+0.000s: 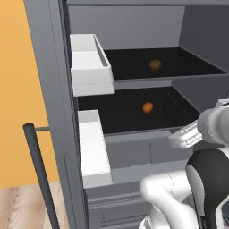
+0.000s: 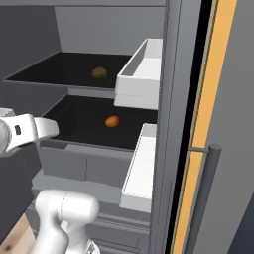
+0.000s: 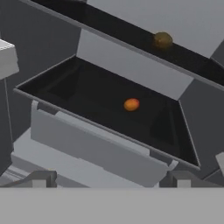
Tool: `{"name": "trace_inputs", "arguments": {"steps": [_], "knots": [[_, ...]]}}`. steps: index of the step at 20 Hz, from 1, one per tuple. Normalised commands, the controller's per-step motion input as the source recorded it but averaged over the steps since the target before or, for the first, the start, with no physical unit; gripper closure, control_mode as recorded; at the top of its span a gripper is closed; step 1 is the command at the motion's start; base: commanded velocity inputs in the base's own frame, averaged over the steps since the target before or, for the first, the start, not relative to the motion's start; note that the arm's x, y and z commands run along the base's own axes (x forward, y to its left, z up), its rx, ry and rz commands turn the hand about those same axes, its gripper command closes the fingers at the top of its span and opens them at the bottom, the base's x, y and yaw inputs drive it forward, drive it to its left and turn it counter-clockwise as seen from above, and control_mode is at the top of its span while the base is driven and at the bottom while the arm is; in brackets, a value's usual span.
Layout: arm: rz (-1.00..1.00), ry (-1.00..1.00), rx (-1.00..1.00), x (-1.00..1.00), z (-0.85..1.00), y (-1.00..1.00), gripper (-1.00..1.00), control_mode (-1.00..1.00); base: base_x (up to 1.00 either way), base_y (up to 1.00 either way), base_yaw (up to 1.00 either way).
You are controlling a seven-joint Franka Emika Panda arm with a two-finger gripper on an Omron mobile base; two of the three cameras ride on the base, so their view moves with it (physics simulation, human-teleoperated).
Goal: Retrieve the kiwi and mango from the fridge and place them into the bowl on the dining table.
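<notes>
The fridge [image 1: 53,89] stands open in front of me, showing black inner shelves. The dull greenish-brown kiwi [image 1: 155,65] [image 2: 99,73] [image 3: 162,39] lies on the upper shelf. One shelf lower, near its middle, rests the orange mango [image 1: 147,107] [image 2: 112,121] [image 3: 131,104]. My gripper [image 3: 112,179] is open and holds nothing. It hangs outside the fridge, in front of the lower shelf's edge and well short of the mango. The bowl and the dining table are out of view.
White door bins [image 1: 89,65] [image 2: 141,74] jut out on both open doors, level with the shelves. A lower bin [image 1: 94,147] [image 2: 139,168] sits beneath each. A dark bar handle [image 1: 40,174] [image 2: 206,198] stands on each door. Grey drawers [image 3: 87,148] lie below the mango's shelf.
</notes>
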Motion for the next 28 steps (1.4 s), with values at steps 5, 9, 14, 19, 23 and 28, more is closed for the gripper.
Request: {"name": "trace_inputs", "arguments": {"steps": [5,9,14,19,23,28], "knots": [[0.0,0.0,0.0,0.0,0.0,0.0,-1.0,1.0,0.94,-0.61,0.11],[0.04,0.01,0.09,0.48,0.0,-0.14,-1.0,-1.0,0.49,-0.14,0.04],[0.04,0.02,0.18,0.8,0.13,-0.26,-1.0,-1.0,0.0,0.0,0.0],[0.0,0.0,0.13,0.73,0.4,-0.12,-1.0,-1.0,0.0,0.0,0.0],[-0.13,0.0,0.01,0.58,0.24,0.13,-1.0,-1.0,0.0,0.0,0.0],[-0.28,0.0,0.0,0.46,0.2,0.1,-1.0,-1.0,0.0,0.0,0.0]]}}
